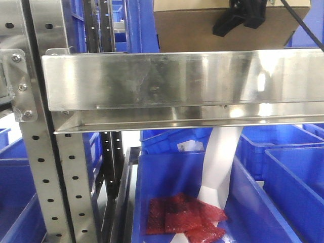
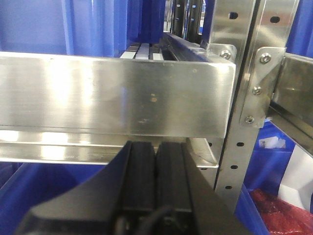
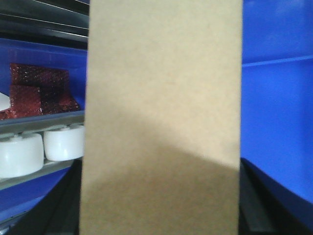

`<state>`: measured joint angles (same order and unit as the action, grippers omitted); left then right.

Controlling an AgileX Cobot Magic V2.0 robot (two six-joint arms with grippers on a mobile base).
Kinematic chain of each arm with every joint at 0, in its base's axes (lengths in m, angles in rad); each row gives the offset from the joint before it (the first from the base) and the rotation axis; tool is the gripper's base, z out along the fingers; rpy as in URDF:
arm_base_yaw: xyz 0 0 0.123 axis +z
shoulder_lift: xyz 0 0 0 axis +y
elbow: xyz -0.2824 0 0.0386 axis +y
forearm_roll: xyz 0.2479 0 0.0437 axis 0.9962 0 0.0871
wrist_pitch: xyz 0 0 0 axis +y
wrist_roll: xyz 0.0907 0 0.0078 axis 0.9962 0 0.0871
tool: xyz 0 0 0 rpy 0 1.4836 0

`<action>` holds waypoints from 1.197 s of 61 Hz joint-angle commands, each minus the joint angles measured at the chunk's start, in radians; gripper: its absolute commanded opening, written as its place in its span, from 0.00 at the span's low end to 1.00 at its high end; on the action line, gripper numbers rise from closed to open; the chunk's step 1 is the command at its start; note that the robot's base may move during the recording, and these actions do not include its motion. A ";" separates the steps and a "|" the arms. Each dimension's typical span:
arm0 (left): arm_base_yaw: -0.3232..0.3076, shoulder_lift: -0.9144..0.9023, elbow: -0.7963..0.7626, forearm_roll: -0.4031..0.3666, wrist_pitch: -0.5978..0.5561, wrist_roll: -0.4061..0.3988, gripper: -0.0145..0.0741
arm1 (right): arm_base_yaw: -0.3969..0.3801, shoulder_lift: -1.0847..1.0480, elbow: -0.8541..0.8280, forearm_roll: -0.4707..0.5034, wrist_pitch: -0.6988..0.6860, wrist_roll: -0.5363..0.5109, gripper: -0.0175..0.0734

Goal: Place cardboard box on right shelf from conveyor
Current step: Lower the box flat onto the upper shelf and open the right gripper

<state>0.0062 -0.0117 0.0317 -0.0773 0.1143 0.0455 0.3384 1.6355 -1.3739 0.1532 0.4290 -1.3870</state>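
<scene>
The cardboard box [image 1: 197, 30], plain tan, is at the top of the front view, just above and behind the front rail of the right shelf [image 1: 167, 81]; whether it rests on the shelf is hidden. My right gripper [image 1: 242, 17] is shut on it from above. In the right wrist view the cardboard box [image 3: 161, 98] fills the middle, and my right gripper [image 3: 161, 208] holds it with a black finger on each side. My left gripper [image 2: 156, 147] is shut and empty, close below a steel rail [image 2: 112, 93]. The conveyor is partly in view in the right wrist view.
A perforated grey upright [image 1: 45, 167] stands left of the shelf. Blue bins [image 1: 253, 202] lie below, one holding red bubble-wrap packets [image 1: 185, 220] and a white strip [image 1: 220, 162]. White rollers [image 3: 34, 149] run beside the box. More blue bins [image 2: 98, 24] stand behind the rail.
</scene>
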 commanded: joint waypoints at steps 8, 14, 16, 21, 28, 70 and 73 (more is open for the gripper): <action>0.002 -0.015 0.010 -0.006 -0.085 0.000 0.03 | -0.001 -0.038 -0.038 0.021 -0.083 0.071 0.91; 0.002 -0.015 0.010 -0.006 -0.085 0.000 0.03 | -0.001 -0.041 -0.038 0.021 -0.069 0.109 0.88; 0.002 -0.015 0.010 -0.006 -0.085 0.000 0.03 | 0.000 -0.042 -0.038 0.021 -0.058 0.119 0.88; 0.002 -0.015 0.010 -0.006 -0.085 0.000 0.03 | 0.007 -0.046 -0.038 0.025 -0.011 0.144 0.88; 0.002 -0.015 0.010 -0.006 -0.085 0.000 0.03 | 0.015 -0.060 -0.038 0.047 0.067 0.191 0.88; 0.002 -0.015 0.010 -0.006 -0.085 0.000 0.03 | 0.020 -0.264 0.143 0.058 -0.039 0.743 0.88; 0.002 -0.015 0.010 -0.006 -0.085 0.000 0.03 | 0.024 -0.271 0.164 0.063 -0.061 0.743 0.88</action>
<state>0.0062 -0.0117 0.0317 -0.0773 0.1143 0.0455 0.3617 1.4159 -1.2217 0.2061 0.4632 -0.6583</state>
